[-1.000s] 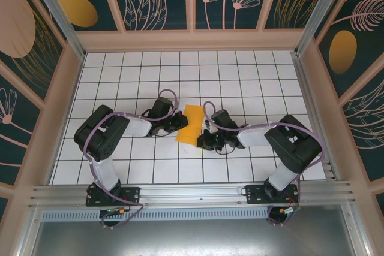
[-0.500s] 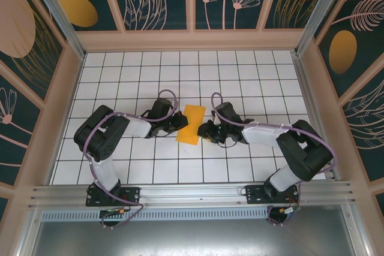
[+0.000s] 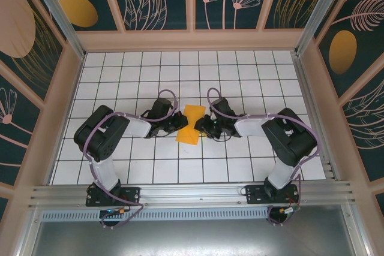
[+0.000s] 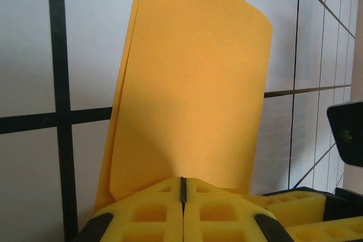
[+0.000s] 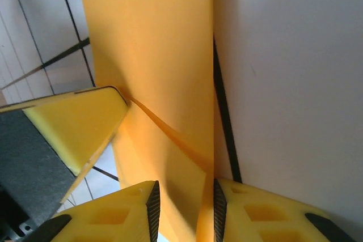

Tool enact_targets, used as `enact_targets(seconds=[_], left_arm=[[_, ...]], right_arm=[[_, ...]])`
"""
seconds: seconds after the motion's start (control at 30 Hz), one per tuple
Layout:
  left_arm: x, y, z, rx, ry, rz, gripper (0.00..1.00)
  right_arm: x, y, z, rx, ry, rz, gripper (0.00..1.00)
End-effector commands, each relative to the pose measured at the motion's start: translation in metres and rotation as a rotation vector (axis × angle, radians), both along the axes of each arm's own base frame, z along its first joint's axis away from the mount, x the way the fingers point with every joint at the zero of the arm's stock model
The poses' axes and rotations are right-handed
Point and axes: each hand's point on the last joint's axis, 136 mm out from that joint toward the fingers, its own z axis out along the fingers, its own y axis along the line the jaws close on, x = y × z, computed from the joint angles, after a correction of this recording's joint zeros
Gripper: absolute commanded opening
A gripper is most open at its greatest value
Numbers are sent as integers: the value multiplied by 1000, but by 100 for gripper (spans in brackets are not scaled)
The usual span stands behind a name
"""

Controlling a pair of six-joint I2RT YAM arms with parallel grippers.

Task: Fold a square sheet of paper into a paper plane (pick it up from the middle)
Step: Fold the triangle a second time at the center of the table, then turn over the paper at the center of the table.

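Paper place: the square sheet of paper, folded to a narrow strip, sits at the middle of the desk in the top view, between the two arms' tips.
Long axis: runs up and down the top view, leaning slightly to the upper right; in the left wrist view the strip rises from bottom centre to the top of the frame.
Left jaws: pressed together on the strip's left edge, with the pads meeting in a closed seam and the paper coming straight out of it.
Right jaws: spread a little, with the pads on either side of the paper's edge at the bottom of the right wrist view. The paper passes through the gap; whether a pad touches it I cannot tell.
Key relation: the strip lies straight ahead of both sets of jaws, crosswise to their reach, and the two sets come in from opposite sides and nearly meet.
Nearer arm: both are at the paper, but the left has the firm hold.
Pose: the left arm and right arm are each bent at the elbow, with the forearms low over the desk and pointing inward.
Coming move, as a judgement: the right jaws probably need to close on that edge without pulling the strip out of the left pinch.
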Motion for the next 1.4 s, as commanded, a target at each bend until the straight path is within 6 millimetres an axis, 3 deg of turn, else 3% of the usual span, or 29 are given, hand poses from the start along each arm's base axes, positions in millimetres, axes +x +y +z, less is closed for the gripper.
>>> enact_targets(seconds=[0.0, 0.27, 0.5, 0.7, 0.93, 1.13, 1.37], left_arm=[[0, -1, 5, -19, -2, 3, 7], [5, 0, 20, -32, -42, 26, 14], [16, 8, 67, -61, -163, 91, 22], [13, 41, 83, 26, -234, 199, 25], [3, 81, 98, 98, -301, 332, 28], [-4, 106, 102, 123, -334, 405, 36], [-6, 114, 95, 143, -306, 422, 38]], right_arm=[[8, 5, 8, 56, -28, -17, 34], [7, 8, 12, 99, -54, -11, 36], [4, 14, 13, 146, -81, 36, 26], [7, 20, 26, 150, -120, 86, 16], [18, 13, 55, 14, -199, 137, 4], [32, -24, 95, -253, -283, 111, 3], [31, -101, 121, -926, -296, 71, 3]])
